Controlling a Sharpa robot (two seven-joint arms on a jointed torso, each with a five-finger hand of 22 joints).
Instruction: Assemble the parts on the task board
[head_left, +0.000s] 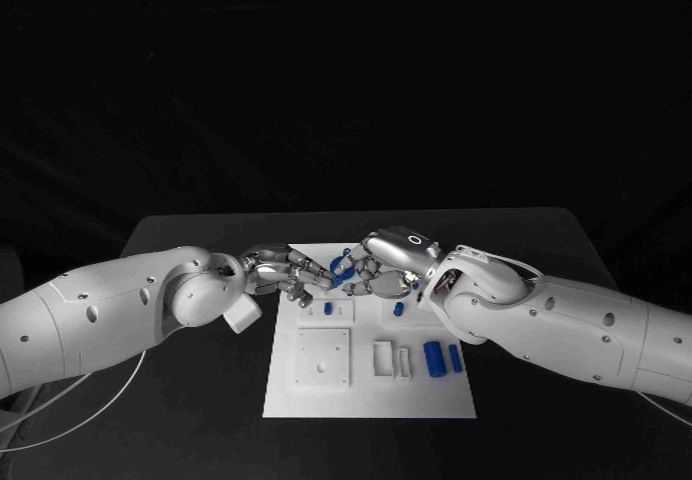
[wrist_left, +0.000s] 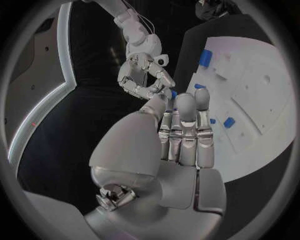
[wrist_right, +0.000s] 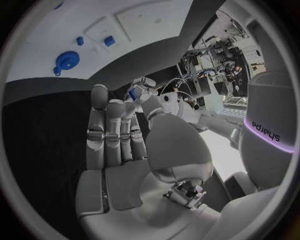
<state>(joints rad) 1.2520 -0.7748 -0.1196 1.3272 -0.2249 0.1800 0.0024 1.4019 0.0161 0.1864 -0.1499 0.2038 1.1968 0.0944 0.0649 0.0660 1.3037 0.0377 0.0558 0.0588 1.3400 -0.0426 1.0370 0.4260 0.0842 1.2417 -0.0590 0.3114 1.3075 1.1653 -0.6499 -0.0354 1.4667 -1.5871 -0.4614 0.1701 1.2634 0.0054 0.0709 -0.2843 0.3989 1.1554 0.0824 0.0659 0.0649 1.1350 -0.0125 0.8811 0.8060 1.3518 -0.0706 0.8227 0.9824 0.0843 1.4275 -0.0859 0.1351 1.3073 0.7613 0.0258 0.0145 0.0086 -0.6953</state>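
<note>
Blue part (head_left: 339, 267) is sitting betw. the two hands, above far end of task board (head_left: 368, 400); both hands meeting on it. Left hand (head_left: 283, 273) & right hand (head_left: 378, 277) are both touching it w/ fingertips, but can't tell which is actually gripping. Prob. light, rigid, smooth plastic, so slippery; I'd be pinching it at flat sides. Other parts (head_left: 441, 360) are lying on board.

— Any writing legible anywhere?
— One word, upside down: "sharpa", dark letters on the grey curved panel (wrist_right: 265, 129) above a violet light strip, seen in the right wrist view.
</note>
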